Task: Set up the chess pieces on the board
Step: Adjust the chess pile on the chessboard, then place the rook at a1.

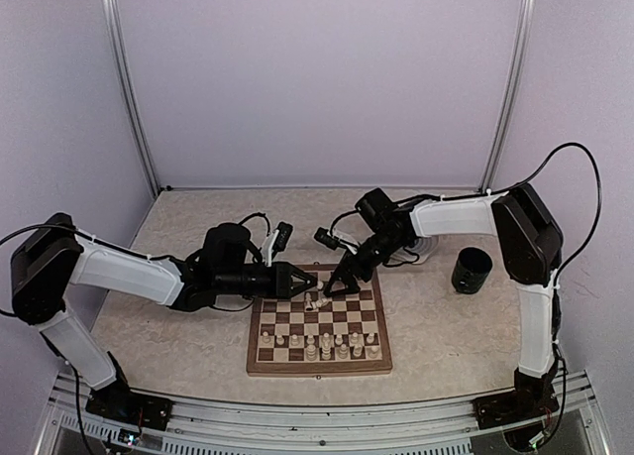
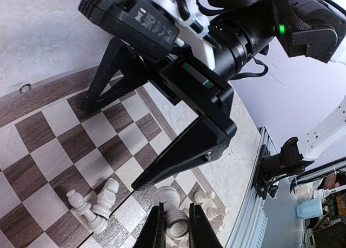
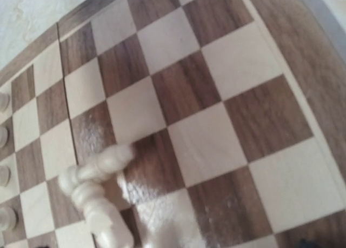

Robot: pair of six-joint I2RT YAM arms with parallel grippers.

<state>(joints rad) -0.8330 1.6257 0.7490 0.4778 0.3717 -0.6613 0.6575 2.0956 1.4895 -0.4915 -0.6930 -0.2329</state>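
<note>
The board (image 1: 319,369) lies between the two arms. Several pale chess pieces (image 1: 327,347) stand in its two near rows. Two more pieces (image 2: 96,206) lie toppled against each other on the middle squares, and they also show in the right wrist view (image 3: 97,196). My left gripper (image 1: 310,287) is shut on a chess piece (image 2: 178,221), held low over the board with its base toward the camera. My right gripper (image 1: 341,286) hangs open just beside it, its black fingers (image 2: 178,151) spread wide above the toppled pieces. Nothing is between them.
A black cup (image 1: 472,270) stands on the table right of the board. The two grippers are close together over the board's far middle. A metal rail (image 1: 317,420) runs along the near edge, and walls close the back and sides.
</note>
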